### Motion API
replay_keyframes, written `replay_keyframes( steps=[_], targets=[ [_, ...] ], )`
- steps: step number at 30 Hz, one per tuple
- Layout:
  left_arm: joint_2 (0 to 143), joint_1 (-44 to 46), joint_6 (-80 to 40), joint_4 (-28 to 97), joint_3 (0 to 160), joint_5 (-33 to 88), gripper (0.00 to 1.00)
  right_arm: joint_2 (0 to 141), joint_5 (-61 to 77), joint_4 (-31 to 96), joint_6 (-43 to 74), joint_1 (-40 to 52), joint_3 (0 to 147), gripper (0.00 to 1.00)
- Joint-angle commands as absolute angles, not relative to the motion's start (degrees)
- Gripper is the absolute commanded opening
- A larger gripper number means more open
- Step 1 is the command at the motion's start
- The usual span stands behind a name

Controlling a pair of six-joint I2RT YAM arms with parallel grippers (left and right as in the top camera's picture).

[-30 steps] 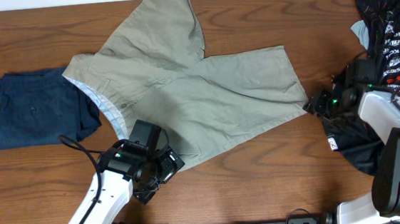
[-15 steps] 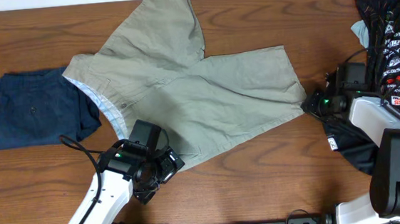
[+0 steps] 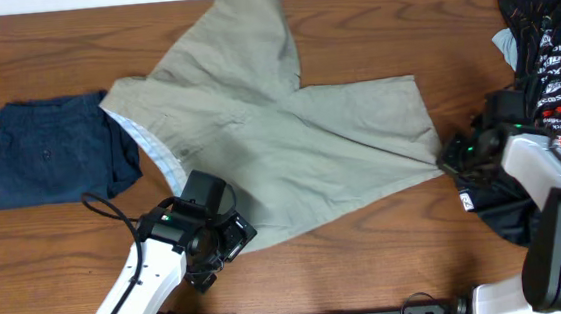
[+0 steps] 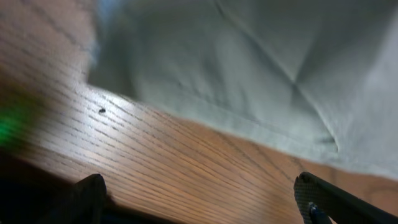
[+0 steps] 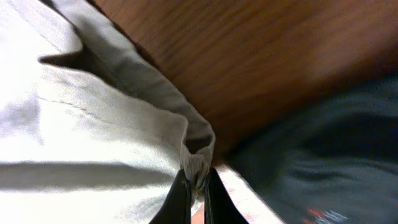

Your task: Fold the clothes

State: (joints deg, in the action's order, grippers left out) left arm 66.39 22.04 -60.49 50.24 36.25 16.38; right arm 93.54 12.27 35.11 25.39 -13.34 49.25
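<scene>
The clothes, khaki-beige shorts (image 3: 280, 147), lie spread across the middle of the wooden table (image 3: 389, 259), waistband to the left and two legs to the back and right. My right gripper (image 3: 448, 154) is at the right leg's outer corner. In the right wrist view it (image 5: 198, 186) is shut on a bunched fold of the shorts' (image 5: 93, 124) hem. My left gripper (image 3: 229, 239) hovers at the shorts' front edge. Its fingers (image 4: 90, 193) stand wide open over bare wood, with the shorts' hem (image 4: 249, 74) just ahead of them.
Folded dark navy shorts (image 3: 54, 150) lie at the left, touching the khaki waistband. A black printed garment (image 3: 553, 45) is heaped at the right edge around my right arm, and shows dark (image 5: 323, 155) beside the right fingers.
My right gripper has shut on the right leg's corner and drawn it rightward. The whole pair of shorts has slid a little to the right. The left arm has hardly moved.
</scene>
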Motion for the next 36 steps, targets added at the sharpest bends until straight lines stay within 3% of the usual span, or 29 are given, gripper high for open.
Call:
replay_keyframes(
  steps=[1,14,15,19,20,23,30,36],
  targets=[
    [66.67,22.22,-65.25,49.91,34.92,16.21,0.98,89.45,9.96,37.15,21.47,-14.79,52.56,0.01],
    [68.23,22.37,-72.77,36.97,26.33,16.27,0.98,86.67,8.80,41.01,20.73,-14.72,52.88,0.01],
    [68.40,22.37,-72.77,35.22,25.65,16.25,0.91,86.67,8.80,41.04,20.71,-14.72,52.88,0.01],
    [69.25,22.37,-72.75,31.79,24.27,13.23,0.48,86.67,8.80,41.54,20.53,-14.72,52.88,0.01],
    [69.36,22.37,-72.73,31.59,24.27,11.97,0.31,86.65,8.78,41.63,20.53,-14.81,52.88,0.01],
    [69.38,22.31,-70.15,29.23,24.29,10.66,0.06,86.32,8.80,42.00,20.53,-15.57,52.99,0.01],
    [69.38,22.33,-57.98,25.89,29.10,10.68,0.06,82.85,8.05,48.62,19.62,-20.16,56.14,0.01],
    [69.21,22.33,-49.58,36.75,40.64,10.92,0.06,77.06,5.32,57.67,18.92,-26.92,61.54,0.01]
  ],
)
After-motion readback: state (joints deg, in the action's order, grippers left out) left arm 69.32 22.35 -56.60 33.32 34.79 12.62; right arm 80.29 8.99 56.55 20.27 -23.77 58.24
